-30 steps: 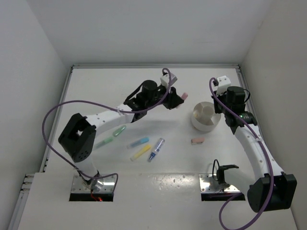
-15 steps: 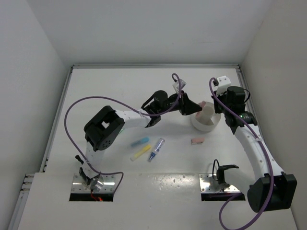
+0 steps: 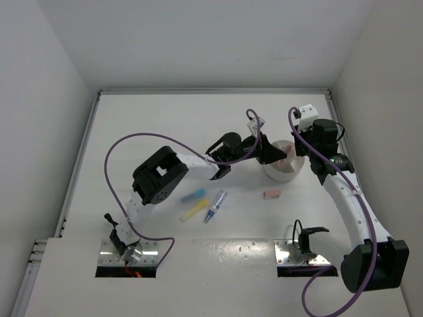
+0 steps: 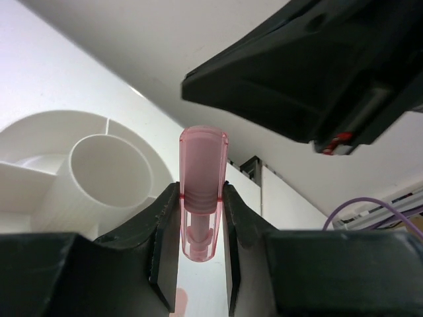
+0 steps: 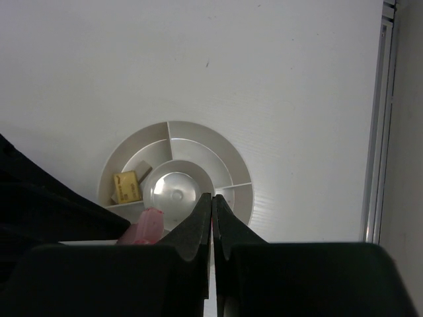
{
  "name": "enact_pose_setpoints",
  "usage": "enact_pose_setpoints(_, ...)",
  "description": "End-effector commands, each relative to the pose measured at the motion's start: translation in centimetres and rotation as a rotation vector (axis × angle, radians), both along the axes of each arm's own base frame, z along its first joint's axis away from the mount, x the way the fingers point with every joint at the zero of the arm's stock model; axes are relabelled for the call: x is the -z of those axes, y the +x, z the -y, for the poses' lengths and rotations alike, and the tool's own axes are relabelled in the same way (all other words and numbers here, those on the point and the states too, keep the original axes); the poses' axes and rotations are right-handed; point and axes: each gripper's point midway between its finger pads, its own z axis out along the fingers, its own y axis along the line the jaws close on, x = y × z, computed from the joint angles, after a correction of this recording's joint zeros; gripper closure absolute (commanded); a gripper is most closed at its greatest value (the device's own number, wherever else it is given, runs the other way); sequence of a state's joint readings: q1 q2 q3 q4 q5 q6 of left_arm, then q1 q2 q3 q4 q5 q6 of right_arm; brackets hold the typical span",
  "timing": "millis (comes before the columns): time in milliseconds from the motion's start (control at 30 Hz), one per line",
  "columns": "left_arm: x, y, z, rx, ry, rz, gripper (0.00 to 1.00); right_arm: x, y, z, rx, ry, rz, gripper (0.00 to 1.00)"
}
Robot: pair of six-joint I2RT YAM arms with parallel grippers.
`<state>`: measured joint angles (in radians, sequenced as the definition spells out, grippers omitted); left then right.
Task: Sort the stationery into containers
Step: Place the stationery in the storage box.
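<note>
My left gripper (image 3: 272, 153) is shut on a pink highlighter (image 3: 285, 154) and holds it over the left side of the round white divided bowl (image 3: 294, 173). In the left wrist view the highlighter (image 4: 203, 173) stands between the fingers (image 4: 166, 228), with the bowl (image 4: 39, 142) to the left. My right gripper (image 3: 309, 156) is shut and empty above the bowl's right side. In the right wrist view the gripper (image 5: 211, 198) hangs over the bowl (image 5: 198, 137). A beige eraser (image 5: 125, 187) lies in a compartment, and the pink tip (image 5: 148, 226) shows at the rim.
On the table lie a blue pen (image 3: 193, 196), a yellow pen (image 3: 193, 210), a purple-blue pen (image 3: 215, 206) and a pink eraser block (image 3: 272, 194). The left arm (image 3: 158, 178) covers the spot left of them. Square metal plates (image 3: 301, 254) sit at the arm bases.
My left arm has swung right with the pink highlighter, from the table's middle back to over the bowl. The right arm has not moved.
</note>
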<state>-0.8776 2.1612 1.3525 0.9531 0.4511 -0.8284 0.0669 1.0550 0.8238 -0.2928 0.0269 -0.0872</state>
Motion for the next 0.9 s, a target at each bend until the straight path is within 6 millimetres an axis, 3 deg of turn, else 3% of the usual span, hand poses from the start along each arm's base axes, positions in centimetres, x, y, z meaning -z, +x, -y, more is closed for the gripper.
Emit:
enact_pose_setpoints(0,-2.3,0.6,0.8,-0.015,-0.071,0.061,1.0,-1.5,0.7,0.3,0.008,-0.004,0.05,1.0)
enact_pose_setpoints(100,-1.9,1.0,1.0,-0.025,-0.069,0.057,1.0,-1.5,0.7,0.3,0.008,-0.004,0.05,1.0)
enact_pose_setpoints(133,-0.9,1.2,1.3,-0.025,-0.058,0.048,1.0,-1.5,0.7,0.3,0.008,-0.004,0.05,1.0)
enact_pose_setpoints(233,-1.0,1.4,1.6,-0.025,-0.065,0.053,1.0,-1.5,0.7,0.3,0.008,-0.004,0.05,1.0)
enact_pose_setpoints(567,2.4,2.3,2.0,-0.049,-0.006,0.049,1.0,-1.5,0.7,0.3,0.008,-0.004,0.05,1.0)
enact_pose_setpoints(867,3.7,2.4,2.0,-0.052,0.032,0.053,0.98,-1.5,0.7,0.3,0.008,-0.004,0.05,1.0)
